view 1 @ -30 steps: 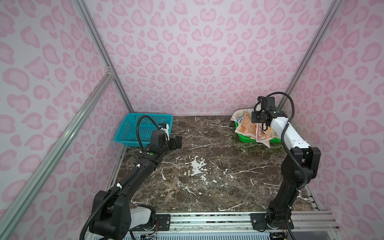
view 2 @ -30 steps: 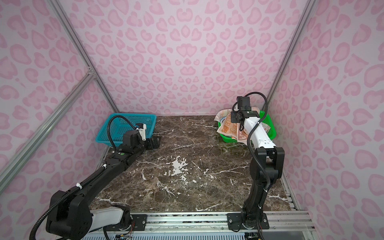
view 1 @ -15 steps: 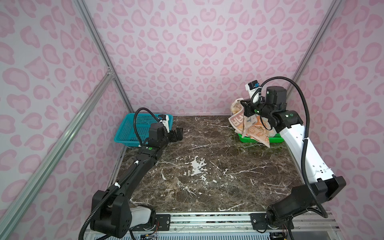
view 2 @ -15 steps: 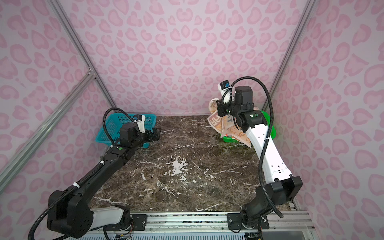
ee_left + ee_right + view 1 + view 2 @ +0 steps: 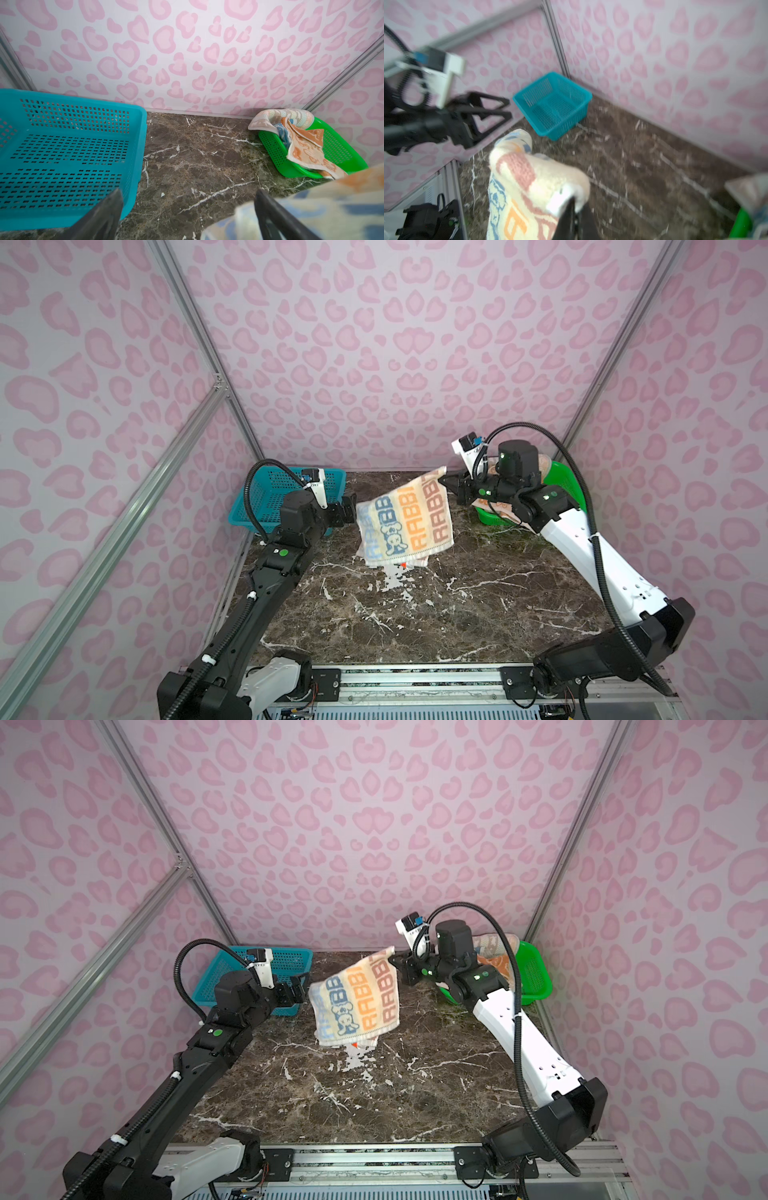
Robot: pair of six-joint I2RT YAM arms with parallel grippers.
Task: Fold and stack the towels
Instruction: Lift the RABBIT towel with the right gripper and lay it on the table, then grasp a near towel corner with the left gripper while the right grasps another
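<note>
A cream towel [image 5: 405,522] [image 5: 357,1002] with blue, orange and brown "RABBIT" lettering hangs unfurled above the back middle of the marble table. My right gripper [image 5: 446,481] [image 5: 395,960] [image 5: 574,202] is shut on its upper right corner. My left gripper [image 5: 347,512] [image 5: 297,990] [image 5: 188,191] is open at the towel's left edge, and in the left wrist view a bit of the cloth [image 5: 311,207] reaches between the fingers. Other towels lie crumpled in the green basket [image 5: 340,149]: an orange one [image 5: 305,149], a chevron one [image 5: 280,116] and a bit of blue.
A blue perforated basket [image 5: 266,497] [image 5: 291,963] [image 5: 62,145] [image 5: 554,104] stands at the back left, just behind my left gripper. The green basket [image 5: 569,485] [image 5: 536,973] sits in the back right corner under my right arm. Pink patterned walls enclose three sides.
My right gripper lifted the lettered towel out of the green basket and carried it left over the table, where it unfurled. My left gripper rose and is now at the towel's edge.
</note>
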